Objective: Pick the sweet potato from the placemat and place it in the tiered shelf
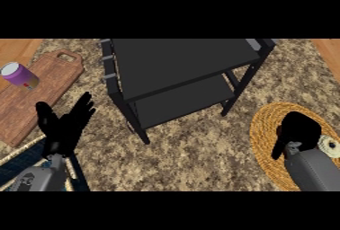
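Observation:
The black tiered shelf [179, 72] stands at the top centre with two dark, bare tiers. A round woven placemat [266, 130] lies at the right. My right hand [299, 128] is down over the middle of the placemat, covering it. No sweet potato shows anywhere; a round donut partly shows just right of that hand. My left hand [65, 123] rests open at the lower left, fingers up, apart from the shelf.
A wooden cutting board [40, 94] lies at the far left with a purple can [20, 75] standing on its far end. The shelf's front legs [136, 123] stand between the two hands. The surface below is a speckled brown rug [199, 157].

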`<state>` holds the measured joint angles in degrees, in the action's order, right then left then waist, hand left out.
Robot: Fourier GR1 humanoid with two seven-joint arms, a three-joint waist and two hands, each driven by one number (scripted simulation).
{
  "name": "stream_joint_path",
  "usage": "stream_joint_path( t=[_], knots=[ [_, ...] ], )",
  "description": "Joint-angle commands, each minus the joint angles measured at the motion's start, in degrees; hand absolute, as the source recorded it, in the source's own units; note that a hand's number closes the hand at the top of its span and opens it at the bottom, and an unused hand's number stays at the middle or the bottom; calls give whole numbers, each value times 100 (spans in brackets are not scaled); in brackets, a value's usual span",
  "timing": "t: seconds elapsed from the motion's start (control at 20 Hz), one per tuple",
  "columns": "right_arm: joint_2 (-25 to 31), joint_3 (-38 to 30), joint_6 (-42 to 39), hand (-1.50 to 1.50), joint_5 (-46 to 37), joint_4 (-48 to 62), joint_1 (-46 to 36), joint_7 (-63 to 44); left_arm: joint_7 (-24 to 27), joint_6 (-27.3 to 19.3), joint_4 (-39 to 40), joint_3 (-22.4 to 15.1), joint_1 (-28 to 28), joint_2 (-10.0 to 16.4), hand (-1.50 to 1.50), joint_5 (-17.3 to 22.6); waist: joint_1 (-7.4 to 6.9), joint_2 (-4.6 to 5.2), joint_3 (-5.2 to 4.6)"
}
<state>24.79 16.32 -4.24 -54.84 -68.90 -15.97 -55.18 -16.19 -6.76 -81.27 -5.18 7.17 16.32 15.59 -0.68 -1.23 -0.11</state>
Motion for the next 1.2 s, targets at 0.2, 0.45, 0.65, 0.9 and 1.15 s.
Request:
stream_joint_path(
  t=[0.2,0.45,0.65,0.9,1.15],
  knots=[
    [-218,188,360,150,-121,270,262,681,187,78,489,186,-459,73,0,-83,32,138,11],
    [-1727,1509,-246,150,450,-887,138,1712,-194,-36,223,-42,-103,-87,0,-111,-250,164,29],
    [-2409,2453,-616,150,688,-1588,59,2340,-299,7,190,-141,-67,-92,0,-145,-475,156,32],
    [-2457,3521,-151,150,985,-3203,213,1929,-195,-102,330,-48,-291,-153,0,-161,-37,53,7],
    [-2472,3710,-186,150,636,-4896,-269,618,-183,206,386,266,-425,116,0,87,93,55,-2]
  ],
)
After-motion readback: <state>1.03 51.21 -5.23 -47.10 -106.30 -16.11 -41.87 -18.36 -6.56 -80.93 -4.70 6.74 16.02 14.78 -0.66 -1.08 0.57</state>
